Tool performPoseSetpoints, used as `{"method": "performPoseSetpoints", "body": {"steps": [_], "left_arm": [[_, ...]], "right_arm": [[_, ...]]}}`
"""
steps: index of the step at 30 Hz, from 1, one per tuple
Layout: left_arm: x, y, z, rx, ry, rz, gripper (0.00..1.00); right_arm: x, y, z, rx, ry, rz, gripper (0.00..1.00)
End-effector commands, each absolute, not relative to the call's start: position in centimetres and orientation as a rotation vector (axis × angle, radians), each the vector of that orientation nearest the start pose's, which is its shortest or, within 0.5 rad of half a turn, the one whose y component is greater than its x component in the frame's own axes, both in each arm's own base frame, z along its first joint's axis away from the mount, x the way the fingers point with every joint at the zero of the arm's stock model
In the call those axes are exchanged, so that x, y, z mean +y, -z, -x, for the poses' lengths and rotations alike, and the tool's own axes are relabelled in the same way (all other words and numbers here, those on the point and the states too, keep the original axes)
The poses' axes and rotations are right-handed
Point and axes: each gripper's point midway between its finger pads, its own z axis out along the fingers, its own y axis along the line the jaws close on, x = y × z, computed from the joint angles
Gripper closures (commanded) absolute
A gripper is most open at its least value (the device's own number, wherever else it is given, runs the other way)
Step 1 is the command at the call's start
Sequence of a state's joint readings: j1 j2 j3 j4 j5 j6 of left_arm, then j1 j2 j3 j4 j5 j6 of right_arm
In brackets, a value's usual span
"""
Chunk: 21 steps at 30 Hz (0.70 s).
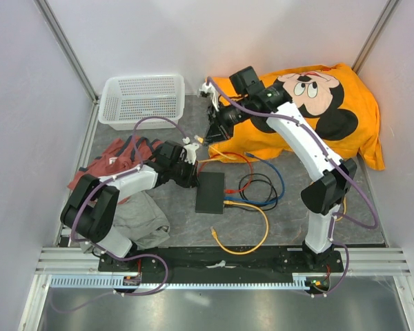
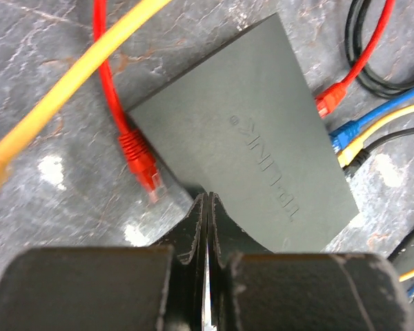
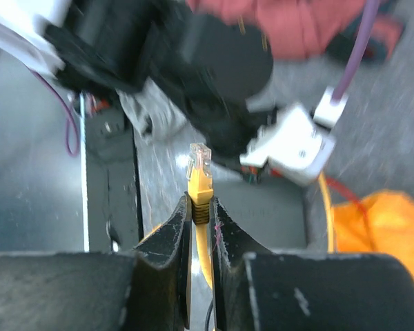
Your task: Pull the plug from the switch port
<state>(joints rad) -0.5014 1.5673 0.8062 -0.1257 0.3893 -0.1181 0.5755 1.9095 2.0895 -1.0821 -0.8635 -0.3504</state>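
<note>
Place: you are looking into a robot test cell in a lab, not a lived-in room.
Enclosure: plain white panels [image 1: 214, 34] held by aluminium posts [image 1: 65, 45] box in your workspace on three sides.
Mounting: your left arm [image 1: 134, 181] and right arm [image 1: 307, 141] stand bolted to a black rail [image 1: 221, 258] with wiring, with a slotted cable duct [image 1: 193, 281] just in front.
Surface: a grey marbled surface [image 1: 297, 217] fills the cell.
Props: a white basket [image 1: 143, 78], crumpled clothes [image 1: 117, 157], an orange cartoon-mouse cloth [image 1: 359, 131] and a switch [image 1: 210, 192] with coloured patch cables [image 1: 252, 204] lie together, unrelated things.
</note>
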Motion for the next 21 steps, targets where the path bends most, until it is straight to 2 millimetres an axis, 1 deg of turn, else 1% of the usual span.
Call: {"method": "performPoseSetpoints", "body": {"steps": [1,2,3,4,5,6,7,8,9,10,11,12,13,14,15,16,17,18,19,20,21], "left_arm": [[-22.5,-7.0,-29.9,2.333,0.622,-0.704,0.98],[-22.5,-7.5,-30.3,2.324,0.617,-0.702,0.98],[-22.4,-7.9,-30.6,2.316,0.610,-0.700,0.98],[-22.5,-8.5,-31.2,2.297,0.602,-0.699,0.98],[-22.4,-8.8,-31.6,2.288,0.595,-0.694,0.98],[-22.4,-9.0,-31.8,2.283,0.591,-0.692,0.98],[-22.5,-9.3,-32.1,2.273,0.590,-0.695,0.98],[-22.6,-9.3,-32.2,2.274,0.591,-0.698,0.98],[-22.7,-9.6,-32.4,2.264,0.595,-0.699,0.98],[-22.9,-9.5,-32.4,2.265,0.602,-0.702,0.98],[-23.0,-9.5,-32.5,2.265,0.609,-0.702,0.98],[-23.1,-9.6,-32.5,2.265,0.617,-0.698,0.98],[-23.3,-9.7,-32.5,2.260,0.632,-0.698,0.99],[-23.5,-9.6,-32.4,2.265,0.642,-0.698,0.98],[-23.5,-9.4,-32.3,2.273,0.653,-0.688,0.98],[-23.7,-9.4,-32.2,2.271,0.669,-0.686,0.98],[-23.8,-9.3,-32.1,2.273,0.678,-0.684,0.99],[-23.8,-9.0,-31.8,2.288,0.692,-0.675,0.98],[-24.0,-8.9,-31.7,2.292,0.706,-0.673,0.98],[-24.1,-8.8,-31.6,2.295,0.715,-0.671,0.98],[-24.2,-8.8,-31.6,2.302,0.727,-0.662,0.99]], "right_arm": [[33.6,-38.7,-27.1,1.698,-1.295,1.290,0.94],[33.4,-39.9,-26.8,1.681,-1.308,1.267,0.97],[33.2,-40.9,-27.2,1.667,-1.312,1.233,1.00],[33.0,-41.5,-27.3,1.666,-1.313,1.209,1.00],[32.6,-42.5,-27.5,1.654,-1.276,1.186,1.00],[32.1,-42.7,-28.2,1.652,-1.204,1.169,1.00],[31.2,-42.4,-30.3,1.684,-1.027,1.112,1.00],[29.9,-42.7,-30.8,1.643,-0.887,1.128,1.00],[29.0,-43.0,-32.1,1.621,-0.771,1.101,1.00],[27.7,-42.9,-33.8,1.630,-0.628,1.045,1.00],[24.2,-41.3,-35.5,1.707,-0.400,0.921,1.00],[22.3,-42.5,-37.4,1.653,-0.249,0.825,1.00],[20.4,-42.4,-38.0,1.654,-0.141,0.754,1.00],[15.9,-41.0,-38.3,1.703,0.071,0.615,1.00],[14.3,-41.9,-38.7,1.657,0.163,0.547,1.00],[12.6,-41.5,-38.5,1.665,0.232,0.491,1.00],[10.8,-40.3,-38.0,1.689,0.297,0.448,1.00],[8.1,-39.9,-38.1,1.709,0.354,0.382,1.00],[6.2,-40.0,-37.4,1.713,0.360,0.315,1.00],[4.5,-38.2,-37.4,1.756,0.394,0.284,1.00],[1.4,-37.3,-37.0,1.795,0.470,0.214,1.00]]}}
